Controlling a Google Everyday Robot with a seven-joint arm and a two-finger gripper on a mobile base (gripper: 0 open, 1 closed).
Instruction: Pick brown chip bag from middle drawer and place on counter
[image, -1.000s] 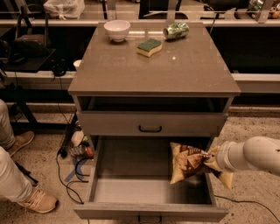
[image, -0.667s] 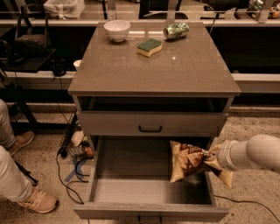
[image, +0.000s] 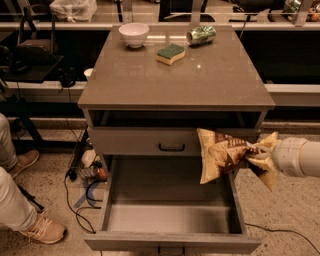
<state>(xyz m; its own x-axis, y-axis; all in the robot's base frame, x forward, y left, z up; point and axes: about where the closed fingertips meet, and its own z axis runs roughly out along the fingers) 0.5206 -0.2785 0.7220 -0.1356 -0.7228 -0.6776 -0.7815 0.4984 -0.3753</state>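
Observation:
The brown chip bag (image: 222, 153) hangs in the air above the right side of the open middle drawer (image: 170, 220), in front of the upper drawer front. My gripper (image: 256, 155) comes in from the right on a white arm and is shut on the bag's right end. The bag is crumpled, tan-edged, and tilts down to the left. The drawer floor below is bare. The counter (image: 175, 75) lies above and behind the bag.
On the counter's far part stand a white bowl (image: 133, 34), a green-topped yellow sponge (image: 170, 53) and a green can (image: 201, 35) on its side. The upper drawer front (image: 145, 142) is closed. A person's legs and shoes (image: 30, 220) are at the left, with cables on the floor.
The gripper has lifted the chip bag up out of the middle drawer; the bag now hangs level with the upper drawer front.

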